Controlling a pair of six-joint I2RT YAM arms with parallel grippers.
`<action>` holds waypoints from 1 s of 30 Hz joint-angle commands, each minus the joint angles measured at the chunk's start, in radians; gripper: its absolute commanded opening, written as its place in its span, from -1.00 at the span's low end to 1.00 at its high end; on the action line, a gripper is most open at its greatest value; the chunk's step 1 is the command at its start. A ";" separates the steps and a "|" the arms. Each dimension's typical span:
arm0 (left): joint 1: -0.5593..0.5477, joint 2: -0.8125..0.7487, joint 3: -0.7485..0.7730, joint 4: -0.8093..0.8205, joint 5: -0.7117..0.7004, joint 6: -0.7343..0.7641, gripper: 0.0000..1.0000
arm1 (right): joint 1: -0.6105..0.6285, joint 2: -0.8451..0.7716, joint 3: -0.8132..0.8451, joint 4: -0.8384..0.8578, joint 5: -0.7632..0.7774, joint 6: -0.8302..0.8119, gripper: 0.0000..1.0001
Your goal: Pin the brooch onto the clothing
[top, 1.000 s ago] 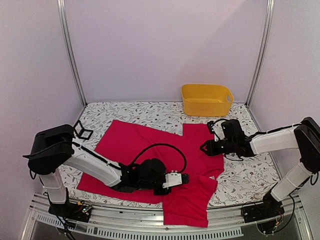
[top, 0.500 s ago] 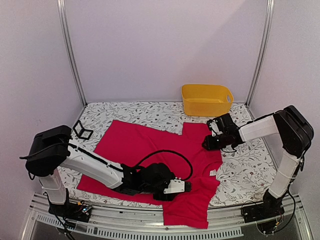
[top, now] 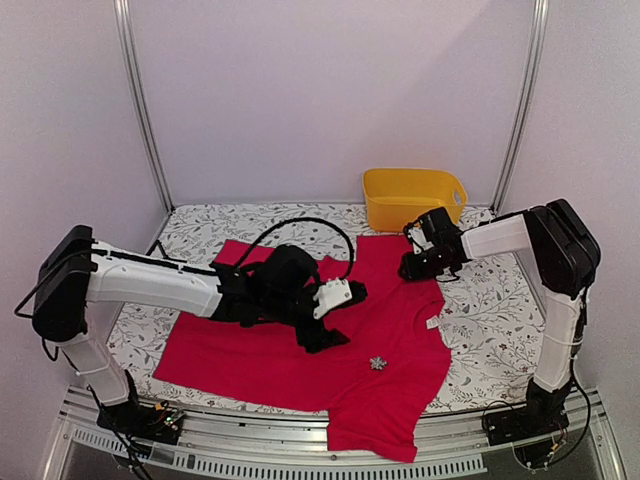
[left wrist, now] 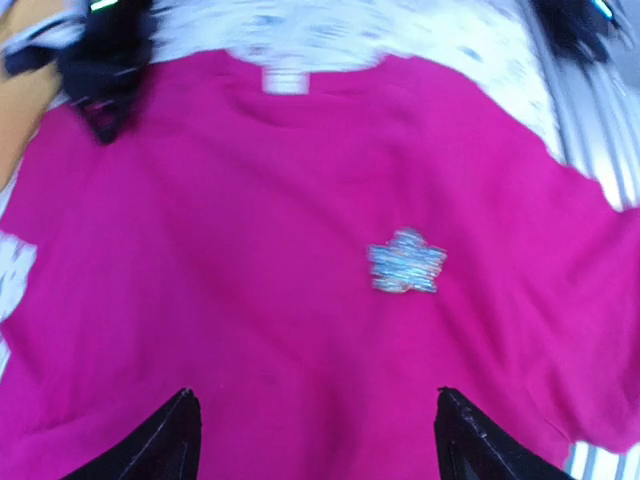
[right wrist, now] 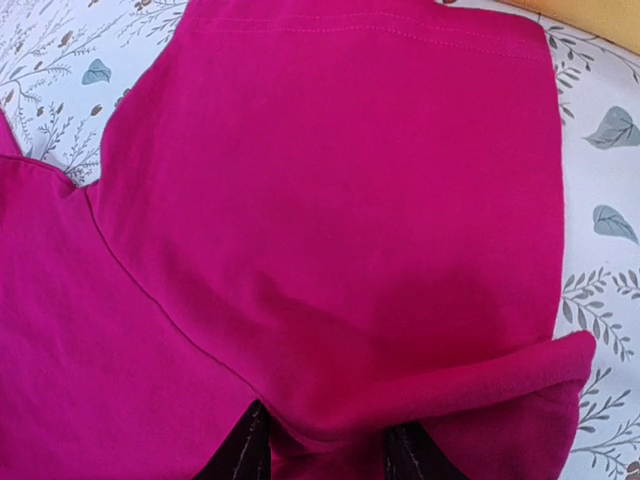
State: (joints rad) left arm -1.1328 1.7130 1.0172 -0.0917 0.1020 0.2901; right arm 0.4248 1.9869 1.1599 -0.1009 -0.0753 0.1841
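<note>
The clothing, a red-pink T-shirt (top: 290, 345), lies spread on the flowered tablecloth. The brooch (top: 377, 363), a small silvery flower-like cluster, rests on the shirt's chest near the front; in the left wrist view the brooch (left wrist: 407, 263) lies ahead of the fingertips, free of them. My left gripper (top: 325, 338) hovers over the shirt (left wrist: 250, 200), open and empty (left wrist: 315, 400). My right gripper (top: 410, 268) sits at the shirt's far right sleeve; in its wrist view the gripper (right wrist: 325, 440) is part open at a bunched fold of the sleeve (right wrist: 350, 200).
A yellow basket (top: 412, 198) stands at the back right, just beyond the right gripper. The shirt's white neck label (top: 432, 322) shows at its right edge. The shirt's near sleeve hangs over the table's front rail (top: 250, 455). Metal frame posts stand at both back corners.
My left gripper has opened and drawn back up, leaving the brooch on the shirt. The right gripper has pulled the sleeve farther back, flattening the fabric.
</note>
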 commanded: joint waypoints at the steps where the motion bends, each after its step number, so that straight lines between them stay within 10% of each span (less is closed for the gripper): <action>1: 0.268 0.011 0.062 0.023 -0.023 -0.269 0.58 | -0.011 0.080 0.125 -0.140 0.037 -0.083 -0.24; 17: 0.638 0.337 0.140 0.045 -0.173 -0.734 0.06 | 0.070 -0.269 -0.067 -0.223 0.059 -0.071 -0.39; 30: 0.794 0.349 0.031 0.144 -0.141 -0.919 0.10 | 0.028 0.150 0.352 -0.210 0.161 -0.142 -0.70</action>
State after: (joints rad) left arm -0.3954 2.0197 1.0981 0.1204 -0.0383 -0.5747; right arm 0.4564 2.0453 1.4273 -0.3061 0.0246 0.0727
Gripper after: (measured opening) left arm 0.540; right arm 0.154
